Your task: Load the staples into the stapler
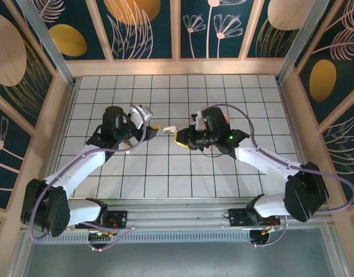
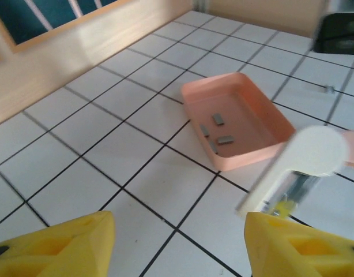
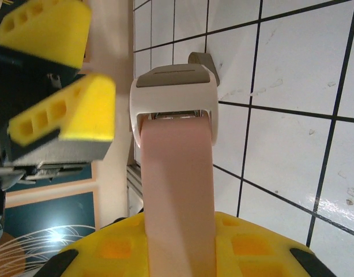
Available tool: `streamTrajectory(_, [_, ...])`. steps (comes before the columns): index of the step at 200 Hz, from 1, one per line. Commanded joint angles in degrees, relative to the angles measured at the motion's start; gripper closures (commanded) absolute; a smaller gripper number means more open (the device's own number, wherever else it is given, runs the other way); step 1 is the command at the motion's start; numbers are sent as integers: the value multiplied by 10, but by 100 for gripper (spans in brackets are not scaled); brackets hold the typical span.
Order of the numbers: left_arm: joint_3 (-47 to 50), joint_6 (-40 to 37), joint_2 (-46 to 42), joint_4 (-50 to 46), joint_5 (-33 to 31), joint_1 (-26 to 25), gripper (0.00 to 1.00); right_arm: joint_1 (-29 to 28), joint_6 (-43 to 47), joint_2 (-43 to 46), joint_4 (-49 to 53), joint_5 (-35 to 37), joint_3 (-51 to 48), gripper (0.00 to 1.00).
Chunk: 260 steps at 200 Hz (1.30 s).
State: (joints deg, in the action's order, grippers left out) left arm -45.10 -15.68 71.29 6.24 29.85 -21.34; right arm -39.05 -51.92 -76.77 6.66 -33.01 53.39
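My right gripper [image 3: 177, 254] is shut on the pale pink stapler [image 3: 177, 190] and holds it above the tiles, white end cap pointing away. In the top view the stapler [image 1: 170, 129] hangs between my right gripper [image 1: 178, 136] and my left gripper [image 1: 153, 131]. The left gripper [image 2: 180, 231] is open with only bare tile between its yellow fingers [image 2: 56, 248]. The stapler's white end [image 2: 304, 167] sits just above its right finger. Several small grey staples [image 2: 225, 139] lie in a salmon-pink tray [image 2: 252, 158] beyond the left gripper.
A wooden wall [image 2: 61, 63] runs along the left of the tiled floor [image 2: 108, 150]. Wooden walls enclose the floor on the far and side edges [image 1: 177, 66]. The two arms reach toward each other over the middle tiles.
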Motion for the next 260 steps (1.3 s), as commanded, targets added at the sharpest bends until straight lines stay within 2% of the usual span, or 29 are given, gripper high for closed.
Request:
streamTrajectory(1, [9, -57, -21, -31, 91, 0, 37, 3, -7, -3, -10, -8, 9, 100])
streamTrajectory(29, [6, -109, -21, -44, 165, 0, 36, 2, 18, -10, -12, -22, 19, 100])
streamTrajectory(69, [-32, -184, 8, -94, 192, 0, 34, -4, 45, -20, -15, -50, 31, 100])
streamTrajectory(100, [-59, -206, 33, -111, 202, -1, 37, -18, 62, -33, -12, -60, 43, 100])
streamTrajectory(141, [-71, -218, 51, -123, 194, -1, 45, -34, 84, -55, 3, -70, 69, 100])
streamTrajectory(173, [-81, -259, 60, -166, 183, -1, 51, -37, 87, -62, 1, -77, 76, 100])
streamTrajectory(216, [-88, -265, 65, -176, 173, -1, 67, -37, 94, -63, 4, -77, 82, 100])
streamTrajectory(227, [-91, -253, 68, -173, 172, -1, 71, -36, 100, -63, 8, -70, 85, 97])
streamTrajectory(235, [-92, -236, 69, -169, 171, -1, 75, -36, 107, -62, 15, -62, 89, 91])
streamTrajectory(260, [-92, -126, 70, -128, 159, -1, 79, -36, 131, -46, 38, 2, 106, 58])
